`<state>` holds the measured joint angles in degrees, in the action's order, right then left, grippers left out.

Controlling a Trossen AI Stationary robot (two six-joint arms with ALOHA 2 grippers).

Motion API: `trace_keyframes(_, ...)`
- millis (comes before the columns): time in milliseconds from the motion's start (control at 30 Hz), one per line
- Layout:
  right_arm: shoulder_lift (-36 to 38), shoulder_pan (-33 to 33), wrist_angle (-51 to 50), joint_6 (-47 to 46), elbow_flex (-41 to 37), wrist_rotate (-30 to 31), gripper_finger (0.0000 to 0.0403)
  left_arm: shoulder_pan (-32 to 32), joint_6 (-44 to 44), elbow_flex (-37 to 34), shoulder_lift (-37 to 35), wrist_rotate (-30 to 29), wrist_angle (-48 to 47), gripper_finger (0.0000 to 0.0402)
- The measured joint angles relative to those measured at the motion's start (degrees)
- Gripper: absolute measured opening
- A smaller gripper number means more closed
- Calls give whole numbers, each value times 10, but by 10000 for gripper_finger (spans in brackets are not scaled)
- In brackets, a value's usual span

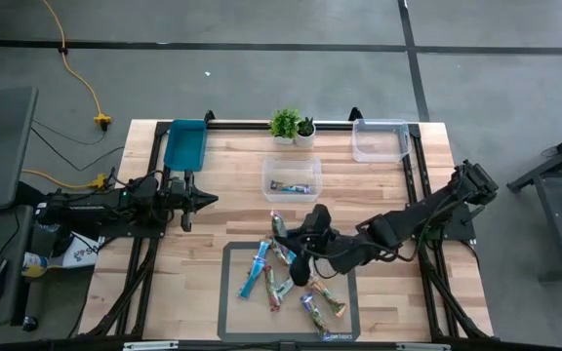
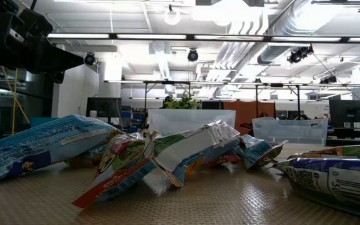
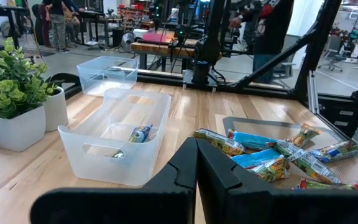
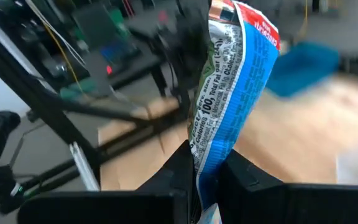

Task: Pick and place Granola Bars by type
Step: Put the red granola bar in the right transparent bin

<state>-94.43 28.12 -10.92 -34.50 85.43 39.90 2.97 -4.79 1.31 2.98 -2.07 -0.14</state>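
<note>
One bar (image 1: pixel 289 186) lies in middle clear bin (image 1: pixel 292 176); blue-wrapped bar (image 4: pixel 238 81) clamped by right gripper (image 1: pixel 301 255) (lifted over pile (image 1: pixel 286 278)); left gripper (image 1: pixel 206 200) clenched, empty; most bars unsorted.

Bare desk (image 1: pixel 379 185) between middle clear bin (image 1: pixel 292 177) and far clear bin (image 1: pixel 380 139): open passage. Potted plants (image 1: pixel 292 127) block far edge. Scattered Granola Bars (image 1: pixel 286 278) crowd near mat (image 1: pixel 232 317).
</note>
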Motion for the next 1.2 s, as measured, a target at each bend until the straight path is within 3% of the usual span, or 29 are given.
trace_keyframes(300,0,-1,295,316,0,46,31,0,0,0,0,0,0,1)
trace_keyframes(533,1,-1,485,468,0,-4,31,0,0,0,0,0,0,1)
trace_keyframes(667,1,-1,517,506,0,0,29,0,0,0,0,0,0,1)
trace_keyframes(867,1,-15,527,545,0,94,27,0,0,0,0,0,0,1)
trace_keyframes(1200,9,-58,493,566,23,190,28,0,0,0,0,0,0,1)
